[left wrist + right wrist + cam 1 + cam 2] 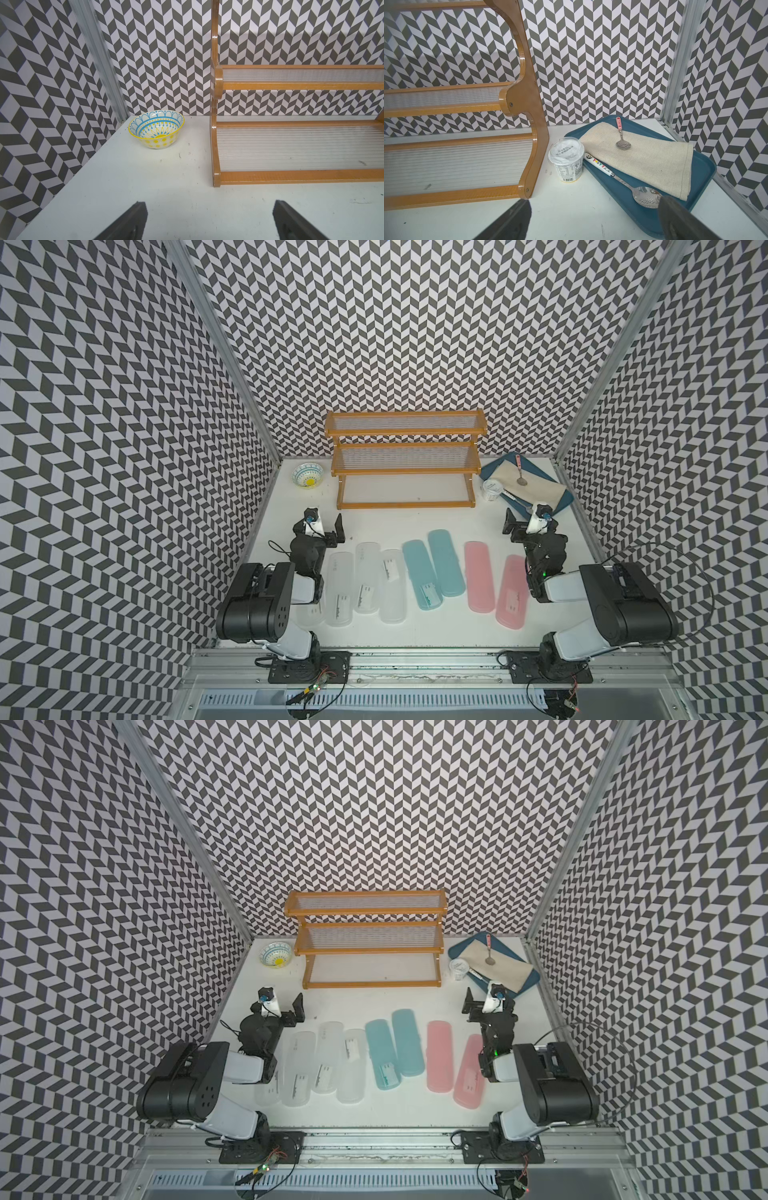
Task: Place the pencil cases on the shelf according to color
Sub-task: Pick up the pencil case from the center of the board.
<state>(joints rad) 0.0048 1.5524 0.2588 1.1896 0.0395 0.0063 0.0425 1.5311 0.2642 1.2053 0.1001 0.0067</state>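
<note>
White tabletop (pixel 415 522), lower centre, tightly packed with pencil cases (pixel 446 564); left gripper (pixel 208 207), right gripper (pixel 593 203) spread, empty; likely to nudge neighbours on any grab.

Bright, even light, faint soft shadows; edges bend wide-angle, and wrist views blur their nearest foreground.

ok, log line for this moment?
orange-brown wooden three-tier shelf: empty; eight slim plastic pencil cases: on white table; left gripper: open; right gripper: open
</note>
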